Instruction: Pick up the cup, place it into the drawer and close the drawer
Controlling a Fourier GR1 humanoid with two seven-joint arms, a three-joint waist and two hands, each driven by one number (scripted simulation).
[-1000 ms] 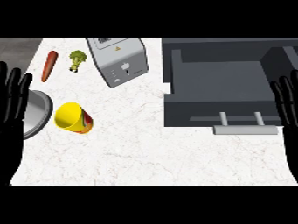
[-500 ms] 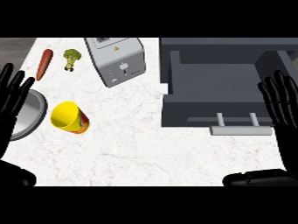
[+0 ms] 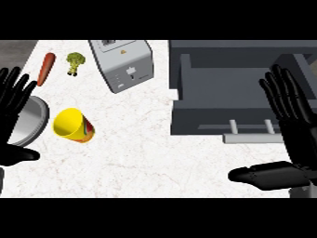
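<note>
head view. yellow cup (image 3: 73, 124) stands upright on the white counter (image 3: 154, 158), just beside a grey metal bowl (image 3: 33, 122) and well apart from the open drawer (image 3: 236, 88) at right. l. hand (image 3: 4, 109): fingers straight & spread, over the bowl's left part, holding nothing. r. hand (image 3: 297, 118): fingers straight, slightly fanned, thumb out to the left, over the drawer's right side nr its handle (image 3: 251, 135). carrot (image 3: 46, 68), broccoli (image 3: 74, 62) & a grey appliance (image 3: 123, 65) sit twd the far edge.
</note>
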